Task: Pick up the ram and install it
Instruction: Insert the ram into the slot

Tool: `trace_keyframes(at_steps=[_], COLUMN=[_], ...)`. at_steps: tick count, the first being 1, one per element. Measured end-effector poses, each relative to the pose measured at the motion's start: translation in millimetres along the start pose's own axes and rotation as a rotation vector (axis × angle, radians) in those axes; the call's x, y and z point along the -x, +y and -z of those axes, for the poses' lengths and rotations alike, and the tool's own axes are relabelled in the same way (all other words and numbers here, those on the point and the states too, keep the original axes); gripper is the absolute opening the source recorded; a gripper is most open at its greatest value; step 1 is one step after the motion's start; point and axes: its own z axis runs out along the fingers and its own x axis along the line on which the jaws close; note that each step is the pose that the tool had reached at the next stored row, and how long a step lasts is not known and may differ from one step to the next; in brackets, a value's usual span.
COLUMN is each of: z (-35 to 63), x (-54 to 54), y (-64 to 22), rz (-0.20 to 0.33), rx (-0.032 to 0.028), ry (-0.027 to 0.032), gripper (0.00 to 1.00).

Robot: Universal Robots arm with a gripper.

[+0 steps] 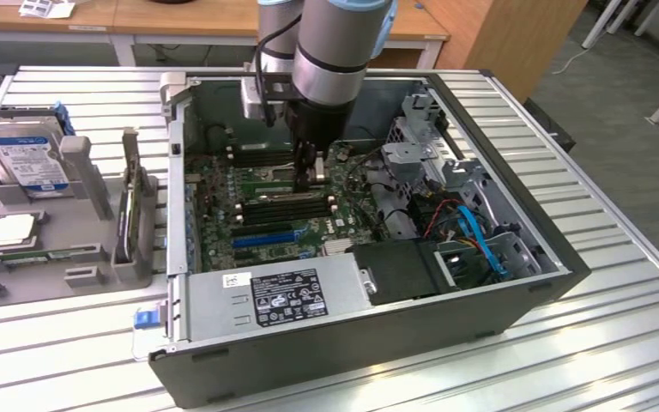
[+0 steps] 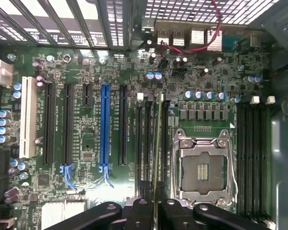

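Clamping the ram, the gripper holds it lengthwise, parallel to the memory slots.

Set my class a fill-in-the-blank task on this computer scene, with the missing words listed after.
The gripper holds the ram edge-on near the empty CPU ___. One long slot on the motherboard is coloured ___. The hard drive stands ___ the case, at the exterior view's left.
Missing words: socket; blue; outside.
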Motion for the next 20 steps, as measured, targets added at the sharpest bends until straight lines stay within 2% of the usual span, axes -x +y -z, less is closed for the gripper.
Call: trace_keyframes(at_steps=[5,20], z=[-8.6,-9.2], x=[-0.8,-0.7], y=[-1.1,-1.4], rz=[0.0,0.029], rx=[-0.0006,0.0026], ry=[0.0001,0.0014], gripper=[0.14,0.14])
